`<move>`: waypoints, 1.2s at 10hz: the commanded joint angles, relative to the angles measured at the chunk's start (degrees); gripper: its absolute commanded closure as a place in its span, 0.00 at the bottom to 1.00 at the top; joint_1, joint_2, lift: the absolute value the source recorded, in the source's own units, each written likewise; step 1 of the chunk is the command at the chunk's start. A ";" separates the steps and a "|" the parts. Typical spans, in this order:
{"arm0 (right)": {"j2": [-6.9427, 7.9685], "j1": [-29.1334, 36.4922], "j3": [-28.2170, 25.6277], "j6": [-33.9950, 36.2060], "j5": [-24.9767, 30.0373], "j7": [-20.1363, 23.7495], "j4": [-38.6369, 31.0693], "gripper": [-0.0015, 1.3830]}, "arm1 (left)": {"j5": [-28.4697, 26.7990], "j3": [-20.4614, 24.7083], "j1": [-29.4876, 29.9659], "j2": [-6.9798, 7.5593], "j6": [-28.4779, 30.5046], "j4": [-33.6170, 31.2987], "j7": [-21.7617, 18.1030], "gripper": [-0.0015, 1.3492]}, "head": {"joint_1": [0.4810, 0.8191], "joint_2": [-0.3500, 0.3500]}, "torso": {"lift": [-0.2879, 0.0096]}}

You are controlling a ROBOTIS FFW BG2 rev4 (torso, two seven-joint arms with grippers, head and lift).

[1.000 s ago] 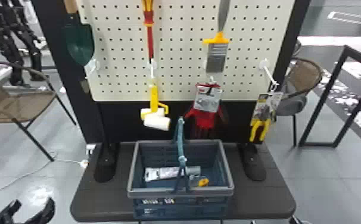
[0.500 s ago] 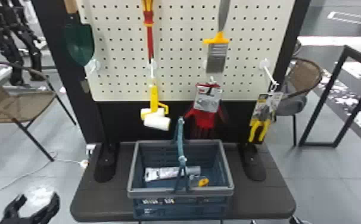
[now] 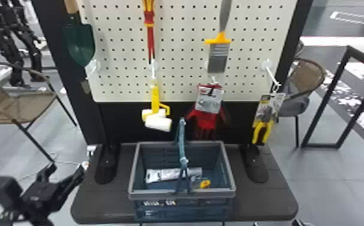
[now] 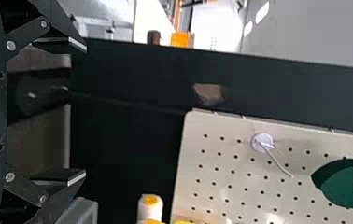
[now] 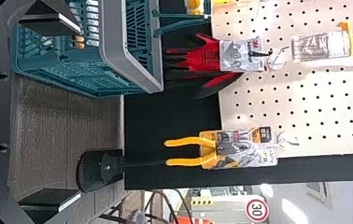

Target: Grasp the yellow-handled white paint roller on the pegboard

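Item under inspection: the yellow-handled white paint roller (image 3: 155,103) hangs from a hook on the pegboard (image 3: 184,75), in the lower row, handle up and white sleeve down. The sleeve reaches below the board's lower edge and sits in front of the black panel beneath it. A red-and-yellow screwdriver (image 3: 150,30) hangs directly above the roller. A green trowel (image 3: 79,45) hangs at the board's left edge. To the right of the roller hang a paintbrush (image 3: 219,54), red gloves (image 3: 207,117) and packaged yellow-handled pliers (image 3: 264,120).

Left claw (image 3: 64,175): fingers partly open, nothing between them. In the head view it sits low at the left, beside the front left corner of the dark surface (image 3: 265,201) and well apart from the roller. Its wrist view confirms the partly open state (image 4: 67,109). That view also shows the pegboard's edge, the trowel blade (image 4: 347,184) and a white cylinder with a yellow end (image 4: 150,207), which appears to be the roller's sleeve.

Right claw (image 5: 58,112): released, both fingers set wide apart and empty. It faces the right side of the basket (image 5: 118,51), the gloves (image 5: 202,60) and the pliers (image 5: 221,149).

A blue basket (image 3: 229,171) with a grey rim stands on the surface, centred below the board, its handle upright. Inside lie a silver tube (image 3: 166,174) and a small yellow object (image 3: 204,182).
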 commanded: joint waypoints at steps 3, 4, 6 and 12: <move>0.18 -0.24 0.00 0.00 -0.09 0.00 0.23 0.05 | -1.94 -3.69 -11.81 3.25 4.61 6.80 -6.67 0.25 | 0.20 0.50 | 0.63; 0.18 -0.42 0.00 0.00 0.00 0.00 0.41 0.05 | -1.06 -6.94 -14.89 4.92 4.70 9.61 -7.28 0.25 | 0.20 0.50 | 0.63; 0.18 -1.12 0.09 0.00 0.00 0.00 0.67 0.05 | 1.31 -12.39 -19.81 7.73 4.70 13.83 -8.07 0.25 | 0.20 0.50 | 0.63; 0.36 -2.26 0.97 0.00 -0.09 0.09 1.99 0.05 | 16.78 -35.15 -31.85 14.93 4.70 23.06 -9.30 0.22 | 0.20 0.50 | 0.63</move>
